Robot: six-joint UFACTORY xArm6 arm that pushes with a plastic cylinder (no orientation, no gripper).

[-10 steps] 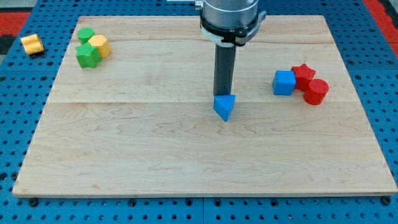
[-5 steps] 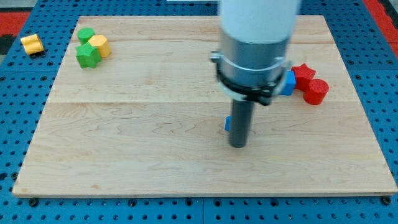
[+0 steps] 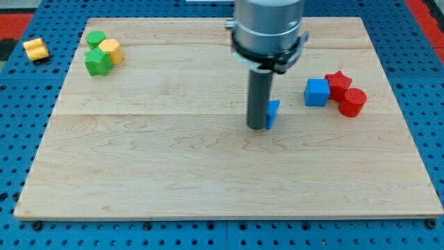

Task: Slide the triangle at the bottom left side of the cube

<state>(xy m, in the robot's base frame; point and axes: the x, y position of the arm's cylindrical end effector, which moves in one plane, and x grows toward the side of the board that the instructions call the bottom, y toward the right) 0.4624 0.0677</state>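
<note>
The blue triangle lies on the wooden board near the middle, mostly hidden behind my rod. My tip rests on the board at the triangle's left side, touching it. The blue cube sits to the view's right of the triangle, a short gap away and slightly higher in the view.
A red star-shaped block and a red cylinder sit right against the cube's right side. Two green blocks and a yellow block cluster at the top left. Another yellow block lies off the board.
My tip moved from above the triangle down around it, then up to its left side. The triangle has shifted to the view's right, closer to the cube.
</note>
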